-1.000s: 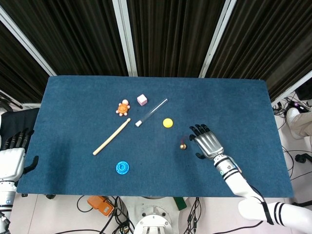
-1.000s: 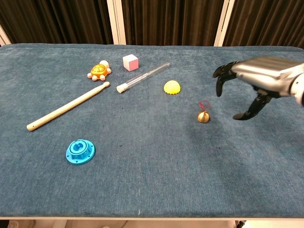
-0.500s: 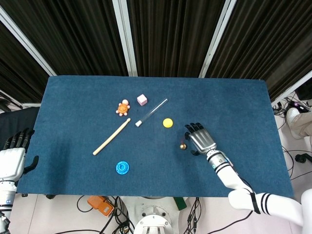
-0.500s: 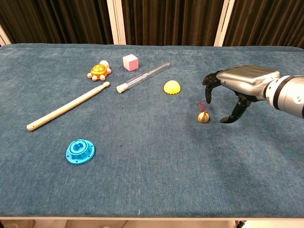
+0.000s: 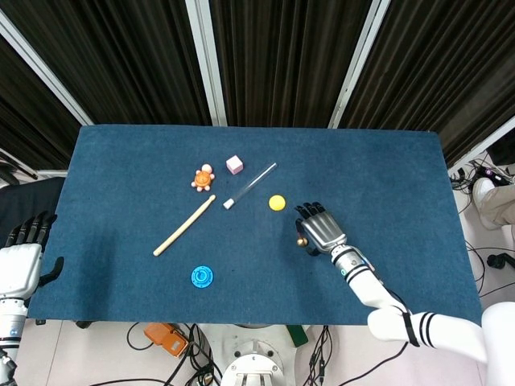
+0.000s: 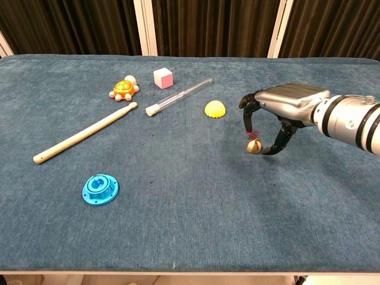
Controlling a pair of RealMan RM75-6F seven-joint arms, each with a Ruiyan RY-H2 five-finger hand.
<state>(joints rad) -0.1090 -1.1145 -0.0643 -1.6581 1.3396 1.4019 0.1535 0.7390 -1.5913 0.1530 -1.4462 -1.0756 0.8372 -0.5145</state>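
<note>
Right hand (image 6: pixel 279 113) moved onto small brass bell (image 6: pixel 253 145), fingers around it

Table (image 5: pixel 121 161) with blue cloth filling mid-frame. Black pleated curtains (image 5: pixel 273 56) hanging across the top, white posts (image 5: pixel 205 56) dividing them. Pale floor (image 5: pixel 499 241) showing at right, cables (image 5: pixel 479 173) trailing there and under the bottom edge.

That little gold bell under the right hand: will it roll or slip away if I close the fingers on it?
The bell looks small, smooth and metallic, so it may well slip between the right hand's fingers. It is ball-shaped, rounded below too, so a sideways nudge would probably roll it. The blue cloth looks napped, likely damping any roll.
</note>
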